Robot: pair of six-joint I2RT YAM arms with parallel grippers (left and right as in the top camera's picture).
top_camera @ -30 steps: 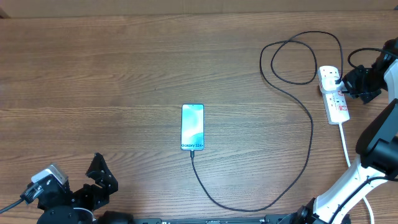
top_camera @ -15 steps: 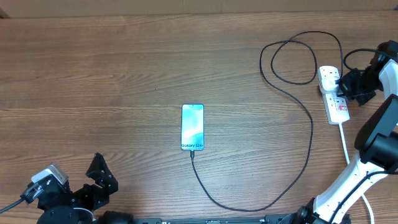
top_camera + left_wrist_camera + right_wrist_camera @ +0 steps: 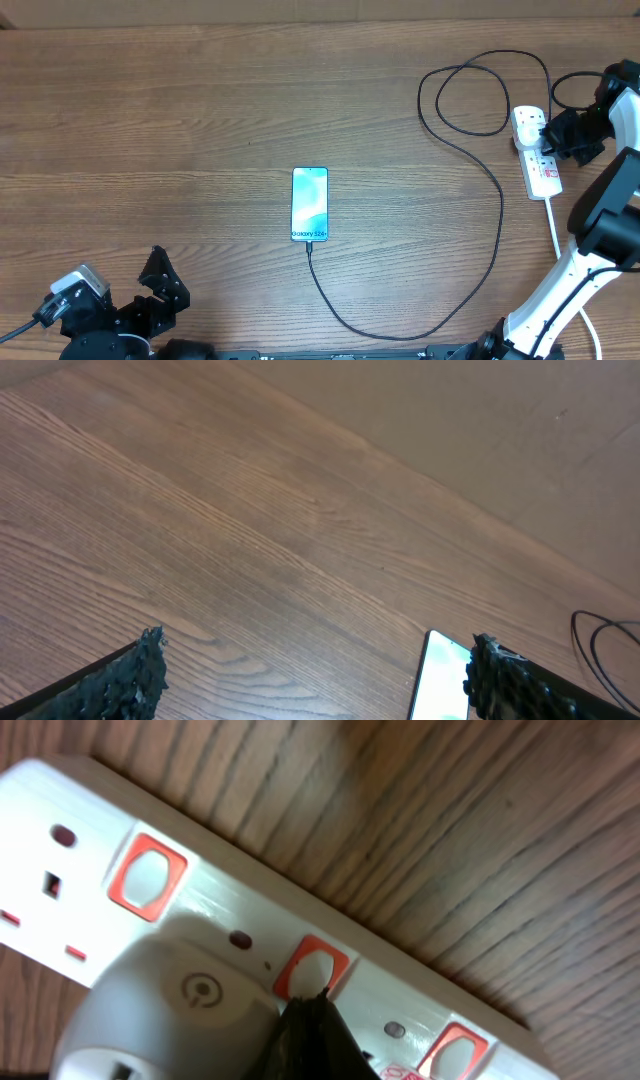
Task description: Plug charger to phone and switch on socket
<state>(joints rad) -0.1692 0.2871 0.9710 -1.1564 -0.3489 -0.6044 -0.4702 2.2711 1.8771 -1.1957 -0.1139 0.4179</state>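
Note:
The phone lies mid-table with its light-blue screen up; it also shows at the bottom of the left wrist view. The black charger cable runs from the phone's near end in a long loop to the white socket strip at the right. My right gripper is shut, its tip touching the middle red switch beside a grey plug. My left gripper is open and empty near the front left edge.
The strip's thick white cord runs toward the front right past my right arm's base. More red switches sit along the strip. The table's back edge meets a tan wall.
My right gripper has shifted slightly down and left at the socket strip. The left arm, phone and cable have not moved.

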